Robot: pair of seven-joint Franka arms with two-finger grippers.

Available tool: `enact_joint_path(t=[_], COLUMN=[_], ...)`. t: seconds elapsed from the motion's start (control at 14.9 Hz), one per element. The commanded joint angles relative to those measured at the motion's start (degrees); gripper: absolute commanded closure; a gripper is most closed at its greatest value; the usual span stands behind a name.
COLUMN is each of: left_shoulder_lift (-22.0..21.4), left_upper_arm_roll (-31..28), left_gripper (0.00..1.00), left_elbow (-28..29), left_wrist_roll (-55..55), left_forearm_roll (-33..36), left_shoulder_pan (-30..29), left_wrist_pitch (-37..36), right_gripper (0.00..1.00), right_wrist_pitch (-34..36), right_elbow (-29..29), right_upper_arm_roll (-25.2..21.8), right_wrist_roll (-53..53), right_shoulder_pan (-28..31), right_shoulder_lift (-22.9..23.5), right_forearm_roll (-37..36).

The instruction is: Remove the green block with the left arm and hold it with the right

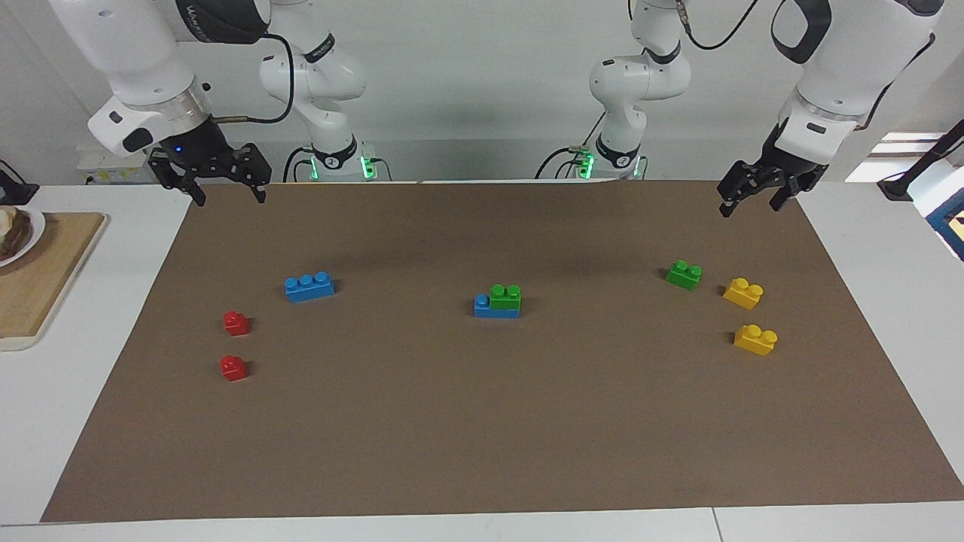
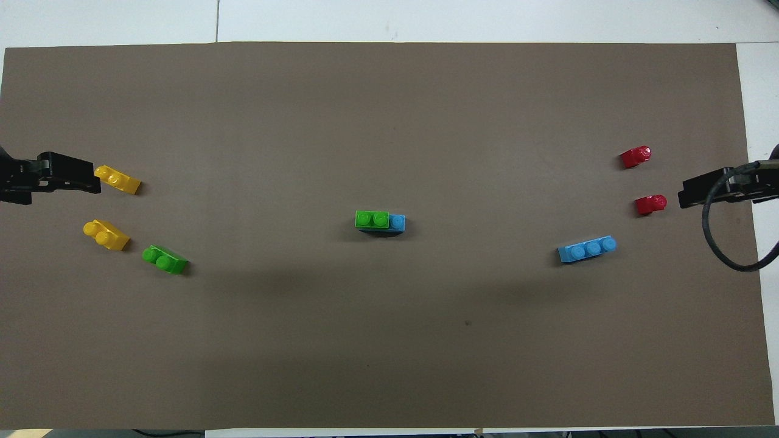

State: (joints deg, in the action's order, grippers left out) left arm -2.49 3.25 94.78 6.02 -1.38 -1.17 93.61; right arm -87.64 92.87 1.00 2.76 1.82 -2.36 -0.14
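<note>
The green block (image 1: pixel 505 296) sits at mid-table, pressed onto one end of a blue brick (image 1: pixel 486 306), covering two of its studs; one blue stud shows bare at the end toward the right arm (the stack reads the same from the overhead view (image 2: pixel 372 219)). Nothing touches the stack.

A second green brick (image 1: pixel 684 274) lies loose toward the left arm's end of the table, slightly skewed. Just beside it, closer to that end, is a yellow brick (image 1: pixel 743 293), and another yellow brick (image 1: pixel 755 339) lies farther from the robots than the first; the three are near each other but apart.

Toward the right arm's end: a loose blue three-stud brick (image 1: pixel 310 286), flat on the mat. Two small red blocks (image 1: pixel 236 323) lie farther from the robots than it, one past the other (image 1: pixel 233 367), not touching.

All pieces rest on a brown mat (image 1: pixel 482 436) covering most of the white table (image 1: pixel 45 421).

The left gripper (image 1: pixel 749 203) hangs above the mat's edge at its own end, fingers spread wide, holding nothing. The right gripper (image 1: pixel 230 197) hangs over the mat's edge at its own end, fingers likewise spread wide and empty. Both arms wait, well apart from the stack.

A wooden board (image 1: pixel 45 278) with a plate (image 1: pixel 22 233) lies off the mat at the right arm's end.
</note>
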Motion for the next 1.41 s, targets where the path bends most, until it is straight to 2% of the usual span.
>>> enact_joint_path(t=[0.0,0.74,0.87,1.14,1.27,1.34], left_shoulder_lift=[-0.76,-0.76,-0.84,-1.55,-2.25,-2.77], left_upper_arm_roll=[0.35,0.35,0.35,0.27,0.35,0.35], left_gripper=[0.00,0.00,0.00,0.00,0.00,0.00], left_elbow=[-0.03,0.14,0.49,1.90,3.12,4.26], left_wrist_roll=[0.14,0.49,0.58,1.10,7.13,11.95], left_forearm_roll=[0.85,0.85,0.85,0.85,0.85,0.85], left_shoulder_pan=[-0.59,-0.67,-0.67,-0.67,-0.33,0.20], left_wrist_pitch=[-0.10,0.43,0.52,0.61,0.61,0.61], right_gripper=[0.00,0.00,0.01,0.03,0.05,0.05], right_wrist_pitch=[-0.87,-3.15,-5.60,-6.14,-6.23,-6.14], right_elbow=[2.66,2.31,2.49,2.84,3.02,3.19], right_upper_arm_roll=[0.40,0.32,0.32,1.02,1.02,1.02], right_wrist_roll=[-0.73,-2.13,-12.37,-30.67,-42.77,-49.80], right_shoulder_pan=[0.55,1.35,1.17,-0.32,-1.46,-1.38], right_shoulder_lift=[-2.02,-1.77,-1.59,-1.68,-1.50,-1.33], right_forearm_roll=[-0.56,-0.04,0.93,1.19,2.15,5.29])
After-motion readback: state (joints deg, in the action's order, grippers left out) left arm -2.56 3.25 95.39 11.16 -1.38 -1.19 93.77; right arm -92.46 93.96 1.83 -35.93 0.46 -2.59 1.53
